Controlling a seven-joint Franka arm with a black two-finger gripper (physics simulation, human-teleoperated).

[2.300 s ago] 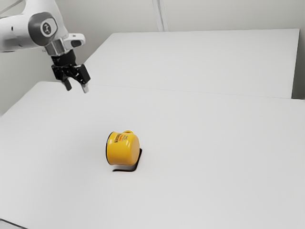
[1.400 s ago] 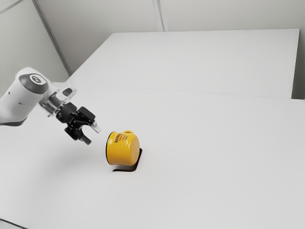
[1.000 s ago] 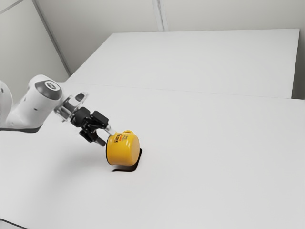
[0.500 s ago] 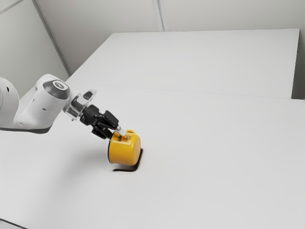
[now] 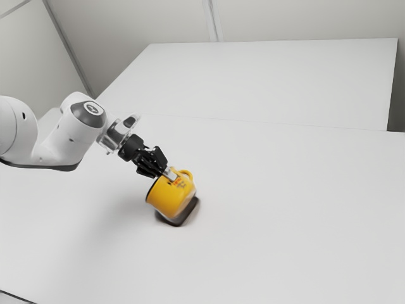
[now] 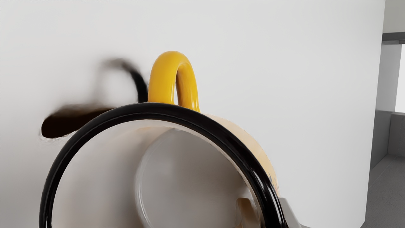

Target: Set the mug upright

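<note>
My gripper (image 5: 166, 175) is shut on the wall of the yellow mug (image 5: 171, 198) at its rim. The mug leans, mouth up toward the exterior view's left and base down toward its right; whether any of it touches the table I cannot tell. In the wrist view the gripper (image 6: 266, 211) has one fingertip inside the mug and the other outside, pinching the black rim (image 6: 164, 110) between them. The yellow handle (image 6: 161, 74) stands out from the mug's side, away from the fingers.
The white table (image 5: 285, 209) extends around the mug, whose dark shadow lies right beneath it. Behind stands another white surface (image 5: 272, 82), with pale walls beyond.
The hand came down from the upper left to the mug and closed on its rim. The mug, first lying on its side, has tipped partway up and shifted slightly toward the exterior view's right.
</note>
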